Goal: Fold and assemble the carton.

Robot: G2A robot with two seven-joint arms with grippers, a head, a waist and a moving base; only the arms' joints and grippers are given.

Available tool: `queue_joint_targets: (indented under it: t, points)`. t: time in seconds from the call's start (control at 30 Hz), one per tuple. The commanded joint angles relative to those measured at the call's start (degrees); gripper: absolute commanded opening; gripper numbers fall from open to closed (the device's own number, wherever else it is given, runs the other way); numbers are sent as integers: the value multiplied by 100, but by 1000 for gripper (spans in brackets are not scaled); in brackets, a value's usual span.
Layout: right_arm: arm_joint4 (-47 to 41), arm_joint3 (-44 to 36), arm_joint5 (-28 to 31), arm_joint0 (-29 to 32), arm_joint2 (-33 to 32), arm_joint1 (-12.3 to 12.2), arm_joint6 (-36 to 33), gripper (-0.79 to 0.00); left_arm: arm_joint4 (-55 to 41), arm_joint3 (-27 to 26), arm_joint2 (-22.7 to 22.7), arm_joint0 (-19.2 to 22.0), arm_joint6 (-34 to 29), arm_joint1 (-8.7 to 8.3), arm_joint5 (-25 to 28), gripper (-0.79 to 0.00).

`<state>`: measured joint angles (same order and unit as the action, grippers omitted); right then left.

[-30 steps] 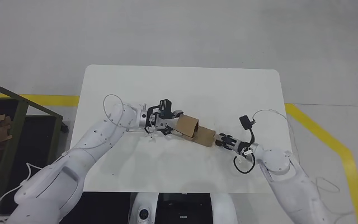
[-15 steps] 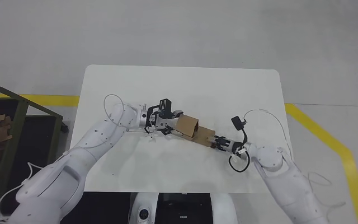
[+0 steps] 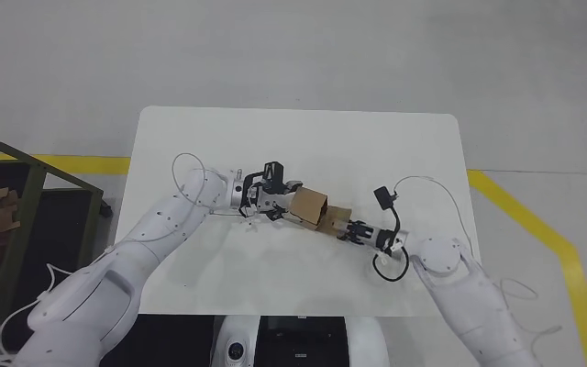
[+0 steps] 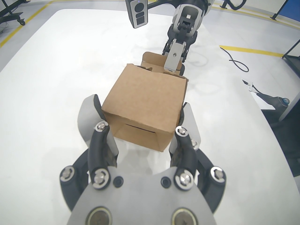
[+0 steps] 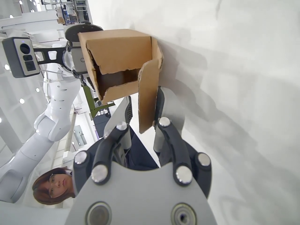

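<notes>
One carton (image 3: 310, 207), brown, is held on its side above the centre of the single white table (image 3: 385, 147). Two grippers attend it.

The left gripper (image 4: 140, 115), at the carton's 9 o'clock end, clamps its two side walls. The right gripper (image 5: 144, 108), at 4 o'clock, has its jaws apart, straddling one end flap (image 5: 147, 90).

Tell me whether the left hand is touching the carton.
Touching. The left wrist view shows the left hand with its fingers pressed against opposite sides of the carton, no gap at either one.
</notes>
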<state>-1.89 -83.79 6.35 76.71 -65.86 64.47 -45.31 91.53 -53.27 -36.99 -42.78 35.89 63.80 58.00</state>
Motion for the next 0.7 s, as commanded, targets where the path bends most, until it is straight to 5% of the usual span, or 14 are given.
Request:
queue_joint_targets:
  t: [0.0, 0.3, 0.5, 0.67]
  points:
    - [42, -95, 6, 14, -6, -5, 27, -597, 4, 0, 4, 2, -7, 1, 0, -271]
    - [142, -393, -21, 22, 29, -10, 122, -591, -12, 5, 42, 18, -69, 5, 0, -240]
    - [-149, -396, 134, 41, 17, 5, 210, -483, -62, 28, 71, 35, -104, 7, 0, -240]
    - [-375, -234, 282, -69, 130, 41, 144, -480, -95, 44, 105, 60, -126, 8, 0, -222]
